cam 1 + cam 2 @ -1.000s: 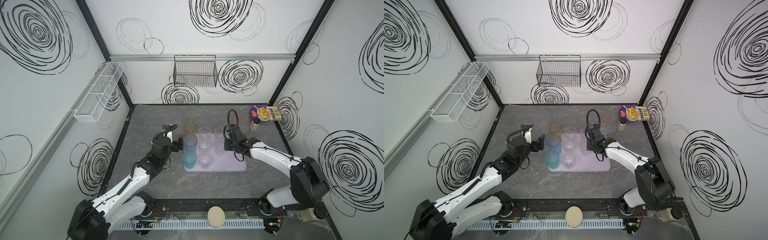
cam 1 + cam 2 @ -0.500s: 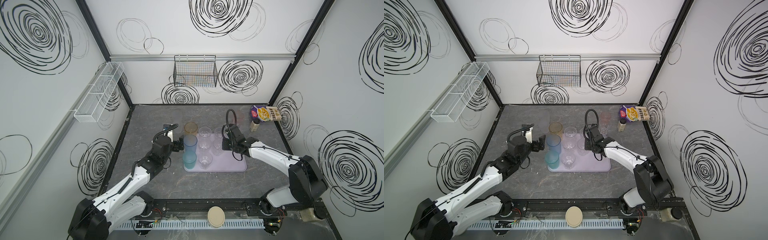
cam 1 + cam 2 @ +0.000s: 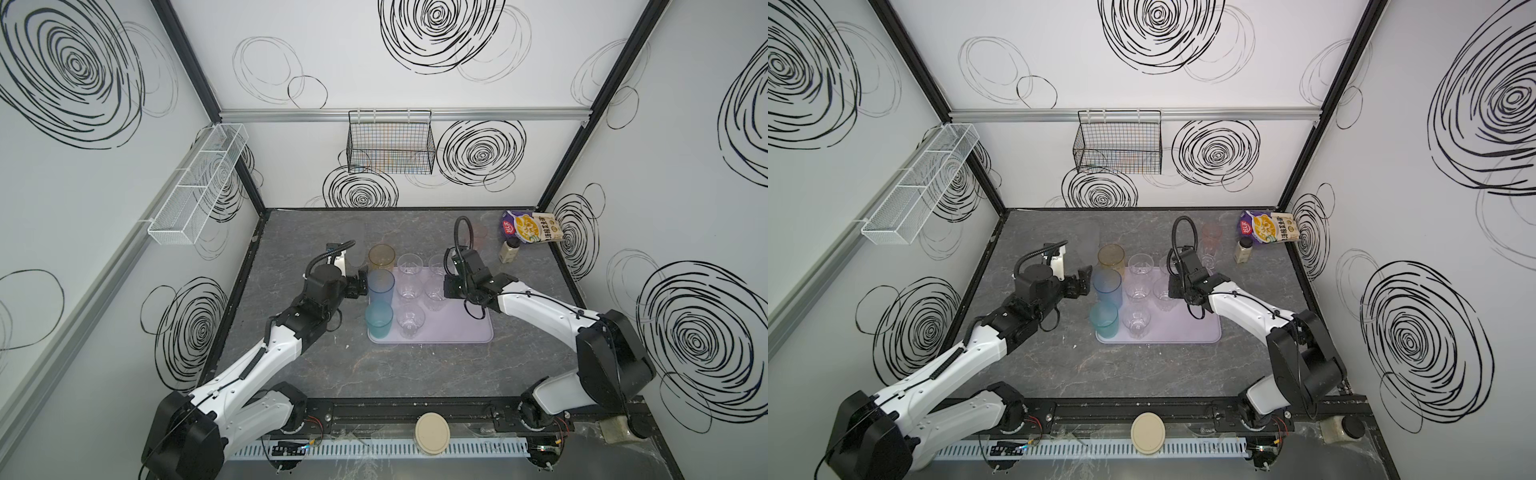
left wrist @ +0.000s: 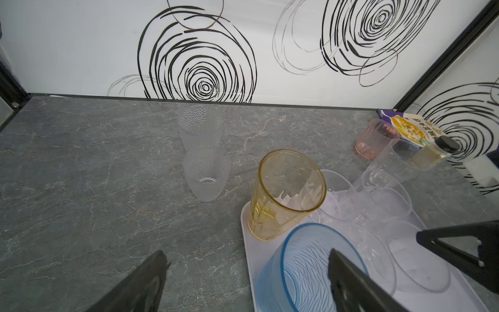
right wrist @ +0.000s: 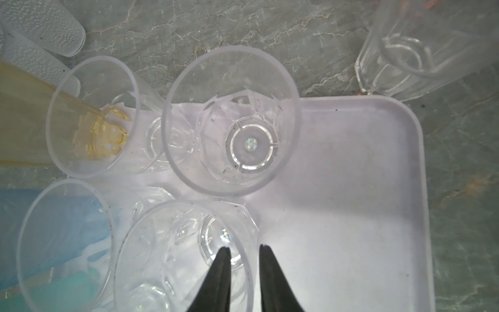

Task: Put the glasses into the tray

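The pale lilac tray (image 3: pixel 465 332) (image 5: pixel 351 189) holds an amber glass (image 3: pixel 381 257), a tall blue glass (image 3: pixel 380 286), a teal glass (image 3: pixel 378 320) and several clear glasses. My right gripper (image 5: pixel 244 247) (image 3: pixel 446 286) stands slightly open astride the rim of a clear glass (image 5: pixel 175 256) in the tray, one finger inside and one outside, the wall loose between them. My left gripper (image 4: pixel 247 252) (image 3: pixel 1086 280) is wide open and empty, just left of the blue glass. Two frosted glasses (image 4: pixel 206 173), a pink glass (image 4: pixel 374 137) and a clear glass (image 4: pixel 391 162) stand on the table behind the tray.
A cream bottle with a dark cap (image 3: pixel 509 251) and a snack bag (image 3: pixel 532 226) sit at the back right. A black wire basket (image 3: pixel 390 147) hangs on the back wall and a white mesh shelf (image 3: pixel 199 183) on the left wall.
My right gripper's jaws have parted from shut, letting go of the clear glass's rim. The left arm has moved slightly toward the back.
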`<state>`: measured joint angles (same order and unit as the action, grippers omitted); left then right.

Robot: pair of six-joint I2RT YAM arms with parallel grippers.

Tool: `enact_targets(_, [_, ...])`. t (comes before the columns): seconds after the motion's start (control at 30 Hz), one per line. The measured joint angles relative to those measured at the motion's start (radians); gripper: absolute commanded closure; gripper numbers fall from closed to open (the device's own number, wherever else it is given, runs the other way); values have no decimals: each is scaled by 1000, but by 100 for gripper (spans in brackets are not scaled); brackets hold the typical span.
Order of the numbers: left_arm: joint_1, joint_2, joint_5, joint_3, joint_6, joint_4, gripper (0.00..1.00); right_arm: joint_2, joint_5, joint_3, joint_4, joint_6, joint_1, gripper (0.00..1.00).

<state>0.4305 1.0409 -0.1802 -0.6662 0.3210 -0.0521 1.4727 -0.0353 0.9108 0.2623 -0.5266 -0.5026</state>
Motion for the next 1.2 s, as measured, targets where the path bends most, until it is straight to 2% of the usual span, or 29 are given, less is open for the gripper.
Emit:
enact_targets(0.1, [-40, 10, 39, -11, 35, 2, 6, -3, -28, 19, -2, 0, 24, 68])
enact_targets(0.3, [-45, 23, 75, -13, 56, 17, 5, -40, -61, 29, 5, -1, 30, 64])
enact_targets(0.5, [-106, 25, 68, -42, 22, 58, 5, -168, -62, 14, 23, 8, 40, 58])
enact_targets(0.63, [-156, 95, 77, -133, 19, 60, 6, -243, -54, -13, 9, 15, 55, 56])
enact_targets(0.83, [-245, 287, 140, -294, 36, 91, 8, -233, -45, -13, -11, 23, 64, 55])
enact_targets(1.07, [-275, 318, 136, -320, 33, 121, 7, -154, -55, 26, -16, 36, 64, 54])
enact_targets(1.2, [-303, 426, 144, -448, 26, 145, 9, -148, -66, 32, -22, 24, 64, 53])
